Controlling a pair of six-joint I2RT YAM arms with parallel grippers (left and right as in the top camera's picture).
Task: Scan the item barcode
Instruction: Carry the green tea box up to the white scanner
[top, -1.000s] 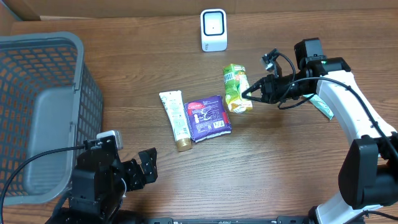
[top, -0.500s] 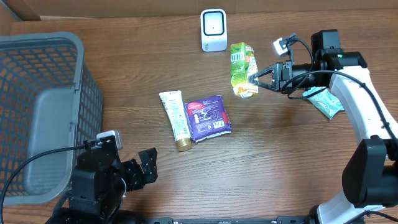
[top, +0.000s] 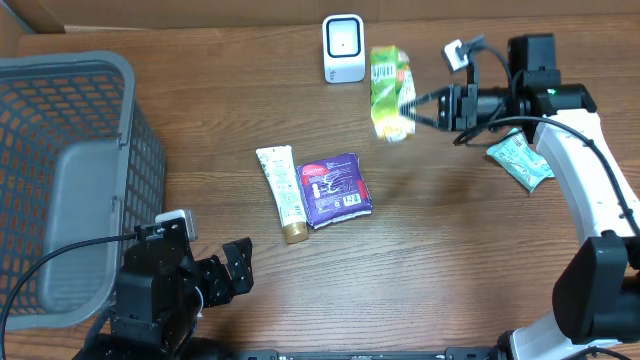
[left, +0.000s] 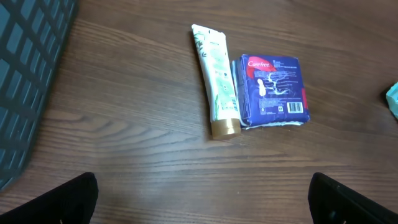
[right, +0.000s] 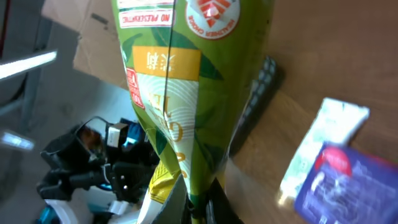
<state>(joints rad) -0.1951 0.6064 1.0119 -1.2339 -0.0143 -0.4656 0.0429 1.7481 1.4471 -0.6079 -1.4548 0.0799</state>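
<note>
My right gripper (top: 411, 106) is shut on the lower edge of a green snack bag (top: 389, 88), holding it in the air just right of the white scanner (top: 343, 47) at the table's back. In the right wrist view the green bag (right: 186, 93) fills the frame above the pinching gripper (right: 199, 210), and I can make out no barcode on it. My left gripper (top: 236, 270) rests near the front left. Its wide-apart fingertips (left: 65, 200) show it open with nothing between them.
A cream tube (top: 283, 190) and a purple pad pack (top: 335, 189) lie side by side mid-table. A teal packet (top: 520, 160) lies under the right arm. A grey basket (top: 60, 180) fills the left side.
The right gripper has lifted the green bag off the table and carried it back and up, until it is beside the scanner. The left arm has not moved.
</note>
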